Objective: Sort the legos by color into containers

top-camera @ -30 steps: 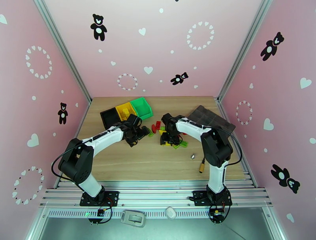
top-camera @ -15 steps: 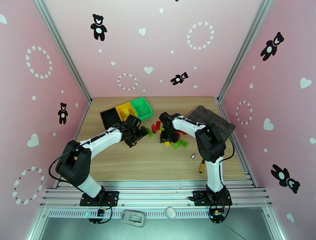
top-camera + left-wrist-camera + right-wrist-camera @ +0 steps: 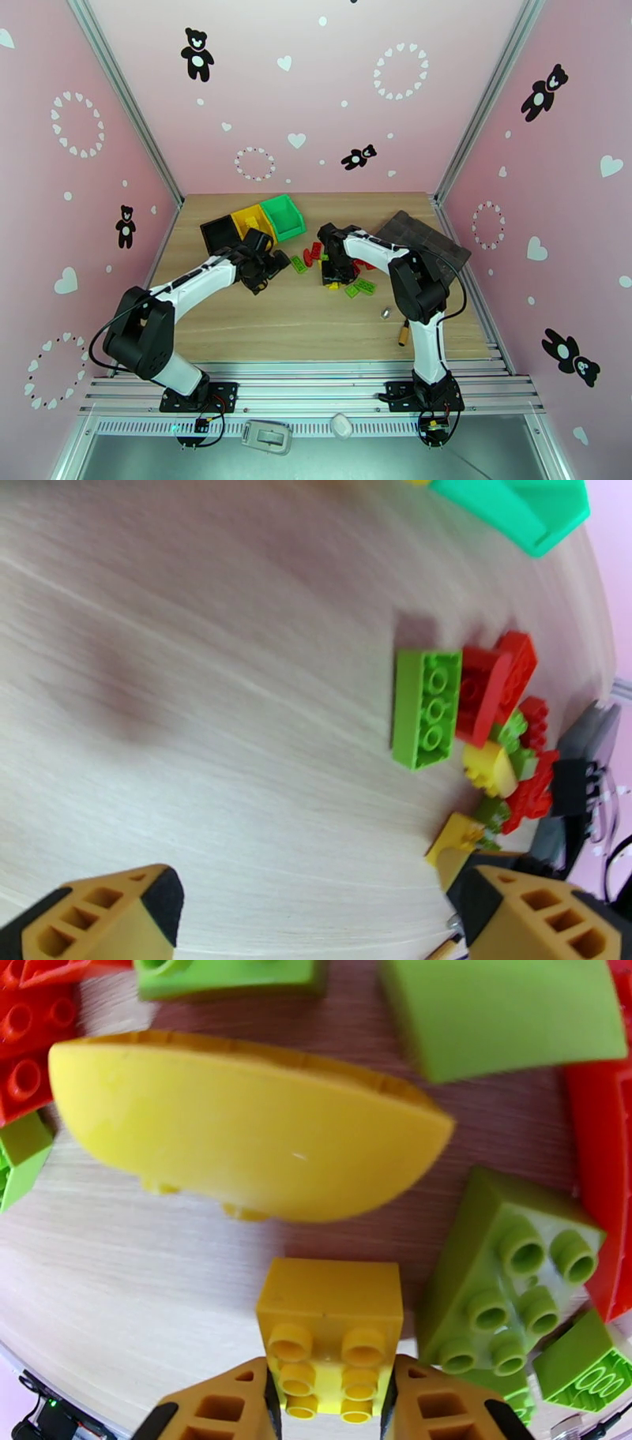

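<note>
— Where is the right claw [image 3: 332,1406]?
— Low in the heap of red, yellow and light green studded plastic bricks [image 3: 341,272] at mid-table. Its fingers are clamped on the sides of a small yellow studded brick [image 3: 330,1315], and a large domed yellow piece [image 3: 237,1149] lies just beyond.
— And the left claw [image 3: 316,910]?
— Fingers spread wide apart over the wooden tabletop [image 3: 197,677], left of the heap.
— The containers?
— The black open plastic bin [image 3: 219,234], yellow bin [image 3: 251,221] and green bin [image 3: 283,215] stand in a row, far left.
</note>
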`<state>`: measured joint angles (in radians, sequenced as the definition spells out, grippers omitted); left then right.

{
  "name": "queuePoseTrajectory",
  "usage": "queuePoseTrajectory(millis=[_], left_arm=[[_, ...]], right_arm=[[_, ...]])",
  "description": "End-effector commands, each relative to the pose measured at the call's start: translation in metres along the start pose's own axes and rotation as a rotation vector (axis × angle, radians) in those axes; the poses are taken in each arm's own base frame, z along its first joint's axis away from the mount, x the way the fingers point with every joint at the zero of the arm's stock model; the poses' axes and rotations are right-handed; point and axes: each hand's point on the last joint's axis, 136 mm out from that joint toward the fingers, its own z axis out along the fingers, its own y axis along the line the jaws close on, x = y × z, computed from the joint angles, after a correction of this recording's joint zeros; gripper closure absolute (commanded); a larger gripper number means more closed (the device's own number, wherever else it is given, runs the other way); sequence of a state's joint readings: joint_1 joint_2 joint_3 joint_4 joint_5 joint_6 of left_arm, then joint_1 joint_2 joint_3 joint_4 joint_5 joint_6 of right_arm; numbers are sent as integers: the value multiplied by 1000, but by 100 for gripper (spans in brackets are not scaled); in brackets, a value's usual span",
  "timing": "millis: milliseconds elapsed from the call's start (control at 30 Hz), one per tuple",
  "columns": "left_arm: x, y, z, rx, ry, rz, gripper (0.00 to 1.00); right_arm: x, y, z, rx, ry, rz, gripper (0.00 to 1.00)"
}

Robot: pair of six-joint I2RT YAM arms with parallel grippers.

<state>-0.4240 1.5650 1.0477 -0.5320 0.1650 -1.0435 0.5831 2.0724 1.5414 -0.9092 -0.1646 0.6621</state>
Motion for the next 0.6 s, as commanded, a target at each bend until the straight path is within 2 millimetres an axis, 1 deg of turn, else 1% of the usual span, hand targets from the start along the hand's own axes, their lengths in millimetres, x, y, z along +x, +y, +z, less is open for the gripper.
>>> queuePoseTrajectory(millis=[0, 167, 267, 433, 567], left_arm=[[-9, -13, -13, 85, 4, -2, 2], [-30, -32, -26, 208, 7, -41, 1], [-44, -36, -30, 280, 7, -94, 2], [-70, -30, -38, 355, -13, -177, 2], [-97, -21, -52, 421, -52, -255, 2]], right_arm=[[-9, 36, -33, -168, -45, -26, 74], [-19, 87, -52, -401, -51, -38, 75], [-30, 114, -61, -507, -48, -34, 75], [-56, 155, -66, -634, -40, -26, 76], [-84, 186, -70, -739, -45, -2, 76]])
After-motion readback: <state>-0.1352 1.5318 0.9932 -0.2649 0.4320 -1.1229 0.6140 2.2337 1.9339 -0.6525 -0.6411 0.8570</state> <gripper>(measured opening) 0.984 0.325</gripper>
